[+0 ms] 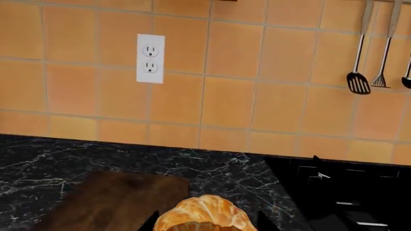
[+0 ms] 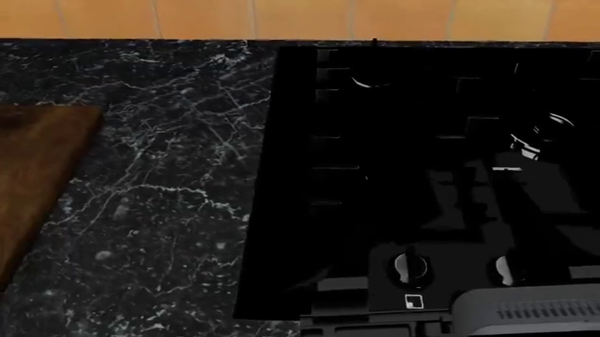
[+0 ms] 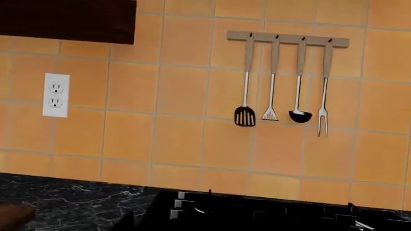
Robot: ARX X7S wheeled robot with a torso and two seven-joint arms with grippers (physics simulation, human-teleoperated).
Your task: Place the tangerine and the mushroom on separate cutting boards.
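In the left wrist view the tangerine (image 1: pixel 205 211), orange with pale segment lines, sits between the two dark fingertips (image 1: pixel 151 222) of my left gripper (image 1: pixel 209 225), which is shut on it. It is held above the black counter, beside the near right corner of the dark walnut cutting board (image 1: pixel 109 202). That board also shows at the left edge of the head view (image 2: pixel 38 161) and as a corner in the right wrist view (image 3: pixel 11 216). My right gripper (image 3: pixel 192 226) hovers empty over the stove edge, jaws wide. The mushroom and the light board are out of view.
A black stovetop (image 2: pixel 422 161) with knobs (image 2: pixel 409 268) fills the right side, next to the black marble counter (image 2: pixel 159 210). The tiled wall holds an outlet (image 1: pixel 150 58) and a rack of hanging utensils (image 3: pixel 282 82). A grey arm part (image 2: pixel 525 312) shows at lower right.
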